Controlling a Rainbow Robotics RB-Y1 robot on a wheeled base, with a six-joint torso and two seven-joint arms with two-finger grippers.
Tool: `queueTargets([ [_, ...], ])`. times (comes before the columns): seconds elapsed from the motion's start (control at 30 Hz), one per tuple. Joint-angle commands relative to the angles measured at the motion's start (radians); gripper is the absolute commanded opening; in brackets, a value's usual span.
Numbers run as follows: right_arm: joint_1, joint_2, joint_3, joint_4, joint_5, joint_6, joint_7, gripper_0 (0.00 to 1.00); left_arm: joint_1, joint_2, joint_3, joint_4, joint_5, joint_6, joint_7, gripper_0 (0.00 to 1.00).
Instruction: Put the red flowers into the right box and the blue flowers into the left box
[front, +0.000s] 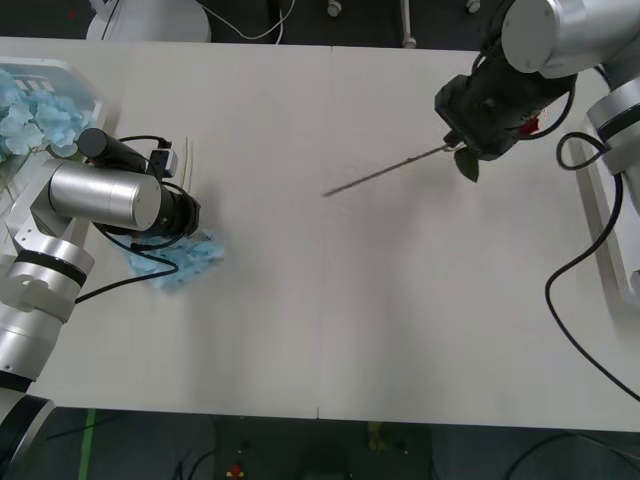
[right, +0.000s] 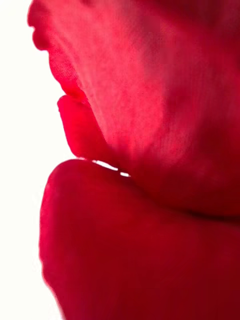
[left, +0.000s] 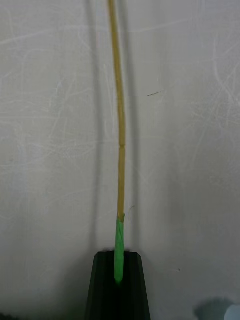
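Two arms are at work over the white counter (front: 330, 330). At the far right of the counter, the right gripper (front: 470, 140) is raised and carries a red flower (right: 150, 150): a sliver of red (front: 530, 126) shows at the gripper's side, a green leaf (front: 467, 164) hangs under it, and the thin stem (front: 385, 174) slants out toward the counter's middle, its free end clear of any other item. In the right wrist view red petals sit pressed against the lens; the jaws themselves are covered, so whether they are clenched cannot be told from the fingers, though the flower rides with the gripper. The right box (front: 612, 235) lies at the right edge, partly behind the arm and its cable. At the left, the left gripper (front: 190, 225) is low over a blue flower (front: 190, 260) whose pale head rests on the counter just beside the wrist. In the left wrist view the black jaws are clenched on that flower's stem (left: 120, 150), gripping it at the green wrapped section, with the tan length running away across the counter. More blue flowers (front: 30, 110) lie in the left box (front: 85, 80) at the far left corner.
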Motion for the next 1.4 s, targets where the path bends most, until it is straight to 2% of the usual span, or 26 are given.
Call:
queueTargets([
  [0.03, -0.044, -0.098, -0.034, -0.004, 0.077, 0.013, 0.297, 0.00, 0.003, -0.020, 0.013, -0.018, 0.088, -0.005, -0.020, 0.00],
  [0.17, -0.043, -0.150, -0.060, 0.010, 0.165, 0.007, 0.630, 0.00, 0.003, -0.011, 0.045, -0.059, 0.203, -0.003, 0.118, 0.00],
  [0.23, -0.040, -0.172, -0.069, 0.010, 0.191, -0.001, 0.711, 0.00, 0.003, -0.003, 0.048, -0.079, 0.249, -0.002, 0.190, 0.00],
  [0.43, -0.035, -0.257, -0.104, 0.054, 0.277, -0.004, 1.077, 0.00, -0.013, 0.041, 0.060, -0.133, 0.476, -0.003, 0.545, 0.00],
  [0.63, -0.035, -0.291, -0.118, 0.135, 0.427, -0.035, 1.346, 0.00, -0.036, 0.064, 0.065, -0.194, 0.522, -0.003, 1.002, 0.00],
  [0.8, -0.035, -0.291, -0.124, 0.249, 0.613, -0.147, 1.524, 0.00, -0.063, 0.072, 0.060, -0.219, 0.525, -0.002, 1.396, 0.00],
  [0.97, -0.035, -0.288, -0.140, 0.370, 0.685, -0.283, 1.578, 0.00, -0.105, 0.089, 0.003, -0.263, 0.437, 0.004, 1.698, 0.00],
  [1.17, -0.035, -0.270, -0.146, 0.530, 0.720, -0.467, 1.561, 0.00, -0.190, 0.126, -0.119, -0.273, 0.335, 0.064, 1.948, 0.00],
  [1.37, -0.034, -0.241, -0.209, 0.671, 0.774, -0.633, 1.480, 0.00, -0.202, 0.141, -0.132, -0.273, 0.333, 0.106, 2.020, 0.01],
  [1.4, -0.034, -0.239, -0.213, 0.686, 0.781, -0.653, 1.465, 0.00, -0.201, 0.141, -0.132, -0.273, 0.330, 0.112, 2.020, 0.14],
])
